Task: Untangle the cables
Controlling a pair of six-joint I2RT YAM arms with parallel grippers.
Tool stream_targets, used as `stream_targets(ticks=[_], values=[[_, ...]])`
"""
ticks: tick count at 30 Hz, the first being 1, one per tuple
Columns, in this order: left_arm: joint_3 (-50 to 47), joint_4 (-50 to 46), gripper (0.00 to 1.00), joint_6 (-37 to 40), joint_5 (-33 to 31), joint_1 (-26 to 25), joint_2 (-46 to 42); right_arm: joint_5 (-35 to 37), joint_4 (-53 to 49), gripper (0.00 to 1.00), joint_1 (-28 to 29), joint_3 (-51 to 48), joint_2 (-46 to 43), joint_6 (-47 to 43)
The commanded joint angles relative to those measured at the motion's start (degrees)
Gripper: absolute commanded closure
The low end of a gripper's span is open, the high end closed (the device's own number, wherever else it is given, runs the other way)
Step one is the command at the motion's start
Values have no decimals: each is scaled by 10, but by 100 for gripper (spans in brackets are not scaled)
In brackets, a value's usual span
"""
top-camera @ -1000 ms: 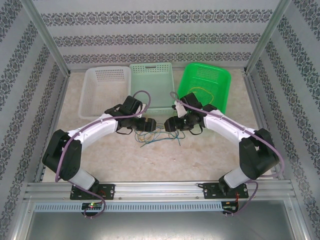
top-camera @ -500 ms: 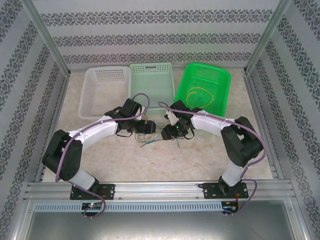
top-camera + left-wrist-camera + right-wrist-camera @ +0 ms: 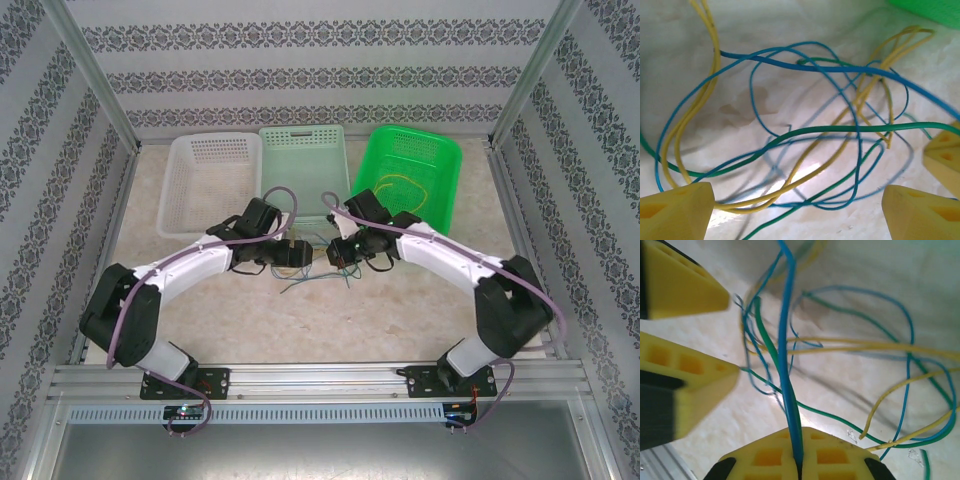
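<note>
The cables [image 3: 316, 272] lie as one loose tangle on the counter [image 3: 240, 320], between the two arms and just in front of the pale green basket [image 3: 300, 150]; a lone yellow cable [image 3: 398, 184] lies inside the bright green basket [image 3: 450, 150].

The right jaws are closed on the blue cable [image 3: 786, 340], which runs straight into the seam between their fingertips [image 3: 830, 440]; the left jaws stand wide open and grip nothing, their fingertips [image 3: 675, 212] low over the tangle with strands of all three colours passing between them.

We judge the risks as follows:

- The blue cable crosses the green strand [image 3: 840, 130] and the yellow strand [image 3: 716, 55] at several points; a pull by the right arm may therefore drag the whole bundle, or tighten a loop into a knot.
- The thin cable may slip from the closed jaws under load.
- The two sets of fingertips sit near each other; further approach risks collision.
- The left jaws may close on several strands at once.
</note>
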Motion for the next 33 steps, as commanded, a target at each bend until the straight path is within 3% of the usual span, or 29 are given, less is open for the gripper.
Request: stream_targets(ticks=[1,10,21,26,33], values=[[-11,42,12,28,9,-7,-45,1,-11,100,5,24,-33,-8],[-43,70,12,28,-27,-8,-93,-22,-4,100,7,15,-66,-12],[-59,132,8,-22,-35,-6,-131,-15,8,100,25,-5,-38,-13],[-69,115,8,-40,-58,1,-138,-7,12,100,38,-13,-11,-14],[-91,125,6,-93,-26,19,-132,24,50,100,66,-16,9,-10]])
